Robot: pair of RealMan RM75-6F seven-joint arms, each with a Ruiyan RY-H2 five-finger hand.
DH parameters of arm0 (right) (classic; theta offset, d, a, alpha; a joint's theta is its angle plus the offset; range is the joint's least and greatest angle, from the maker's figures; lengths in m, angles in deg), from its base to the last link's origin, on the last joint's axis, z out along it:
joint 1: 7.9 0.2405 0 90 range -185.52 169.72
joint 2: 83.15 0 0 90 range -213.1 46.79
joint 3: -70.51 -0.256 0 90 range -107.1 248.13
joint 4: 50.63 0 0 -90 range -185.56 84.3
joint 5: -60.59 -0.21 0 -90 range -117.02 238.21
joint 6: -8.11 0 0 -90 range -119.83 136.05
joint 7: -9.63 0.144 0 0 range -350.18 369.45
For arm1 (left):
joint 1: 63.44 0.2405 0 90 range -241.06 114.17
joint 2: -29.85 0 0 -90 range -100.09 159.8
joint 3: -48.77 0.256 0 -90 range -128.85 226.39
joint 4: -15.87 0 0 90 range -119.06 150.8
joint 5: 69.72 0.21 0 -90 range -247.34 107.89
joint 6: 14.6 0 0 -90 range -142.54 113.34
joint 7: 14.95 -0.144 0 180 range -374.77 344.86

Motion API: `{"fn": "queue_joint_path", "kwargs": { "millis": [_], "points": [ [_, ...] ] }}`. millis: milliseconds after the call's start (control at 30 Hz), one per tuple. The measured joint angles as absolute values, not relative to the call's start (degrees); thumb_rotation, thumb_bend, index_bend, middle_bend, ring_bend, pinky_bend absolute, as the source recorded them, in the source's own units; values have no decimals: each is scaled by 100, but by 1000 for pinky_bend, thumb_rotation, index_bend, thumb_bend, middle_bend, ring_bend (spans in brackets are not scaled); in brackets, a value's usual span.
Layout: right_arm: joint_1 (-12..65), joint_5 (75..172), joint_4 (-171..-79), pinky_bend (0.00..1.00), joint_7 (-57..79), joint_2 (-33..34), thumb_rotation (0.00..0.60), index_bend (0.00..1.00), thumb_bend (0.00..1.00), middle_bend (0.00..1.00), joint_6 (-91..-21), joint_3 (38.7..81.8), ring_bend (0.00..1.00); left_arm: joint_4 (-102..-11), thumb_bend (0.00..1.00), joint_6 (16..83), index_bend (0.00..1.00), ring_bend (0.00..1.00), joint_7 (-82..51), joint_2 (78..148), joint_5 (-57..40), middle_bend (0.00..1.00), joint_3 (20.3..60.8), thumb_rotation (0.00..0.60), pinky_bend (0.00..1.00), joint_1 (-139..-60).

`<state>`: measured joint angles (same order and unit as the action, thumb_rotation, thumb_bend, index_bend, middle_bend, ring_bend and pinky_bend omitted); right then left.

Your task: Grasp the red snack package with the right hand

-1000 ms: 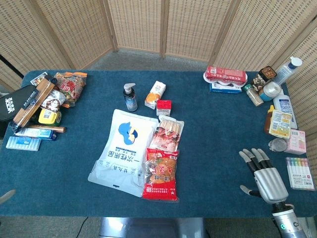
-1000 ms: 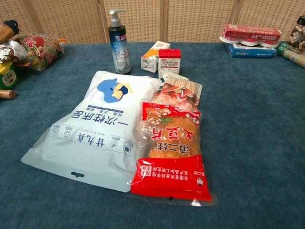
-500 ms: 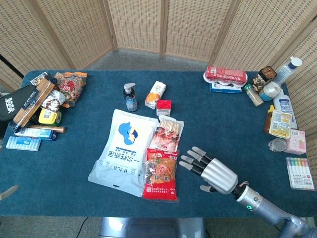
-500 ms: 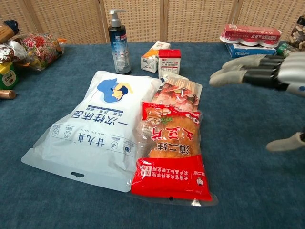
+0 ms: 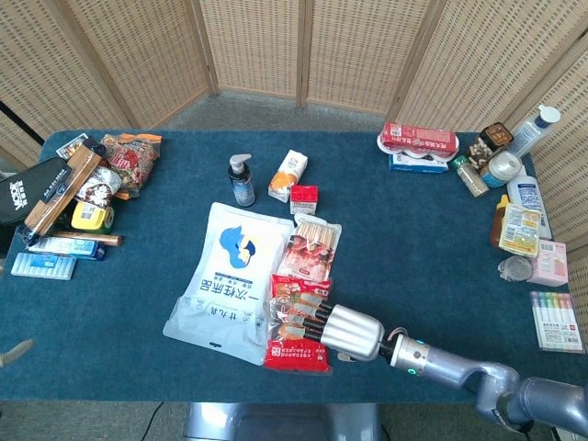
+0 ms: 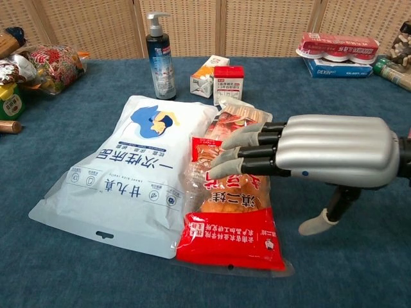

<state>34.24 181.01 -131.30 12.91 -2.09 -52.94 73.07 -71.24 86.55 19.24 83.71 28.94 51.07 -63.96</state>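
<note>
Red snack pack [image 6: 230, 218] is glossy crinkled plastic film w/ a clear window, and the big white pouch [image 6: 126, 179] beside it is smoother, satin plastic; table [image 5: 413, 239] cover is matt blue cloth, slightly napped. Right hand [image 6: 321, 154] has a brushed silvery metal-look shell w/ matt grey fingertips [image 6: 243, 138] & black joints; arm behind it is smooth grey w/ soft sheen. Pump bottle [image 6: 159, 58] is dark shiny plastic, small cartons [image 6: 218, 80] look like printed card, and the screens [image 5: 257, 41] at back are woven cane in wood frames
</note>
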Motion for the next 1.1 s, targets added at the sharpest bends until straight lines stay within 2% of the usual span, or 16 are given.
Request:
{"fn": "queue_joint_path", "kwargs": {
  "millis": [467, 633, 867, 933, 1100],
  "points": [
    [4151, 17939, -12439, 0, 930, 285, 600, 0, 2, 0, -4743, 7351, 0, -7145, 64, 8532, 112, 0, 1882, 8383, 2827, 0, 5091, 600, 0, -6426],
    [4227, 17974, -12265, 0, 833, 416, 600, 0, 3, 0, -4831, 7500, 0, -7138, 63, 8479, 112, 0, 1888, 8387, 2804, 0, 5084, 600, 0, -6441],
    [4292, 18088, -11880, 0, 1050, 683, 600, 0, 82, 0, -5249, 7709, 0, -7149, 64, 8476, 113, 0, 1876, 8392, 2833, 0, 5087, 600, 0, -6446],
    [4299, 18111, -11733, 0, 1113, 779, 600, 36, 115, 0, -5367, 7766, 0, -7148, 64, 8482, 113, 0, 1884, 8390, 2840, 0, 5089, 600, 0, -6444],
    [4316, 18154, -11383, 0, 1250, 1017, 600, 231, 189, 12, -5636, 7910, 0, -7143, 63, 8498, 113, 0, 1897, 8387, 2852, 0, 5092, 600, 0, -6436]
  ]
}}
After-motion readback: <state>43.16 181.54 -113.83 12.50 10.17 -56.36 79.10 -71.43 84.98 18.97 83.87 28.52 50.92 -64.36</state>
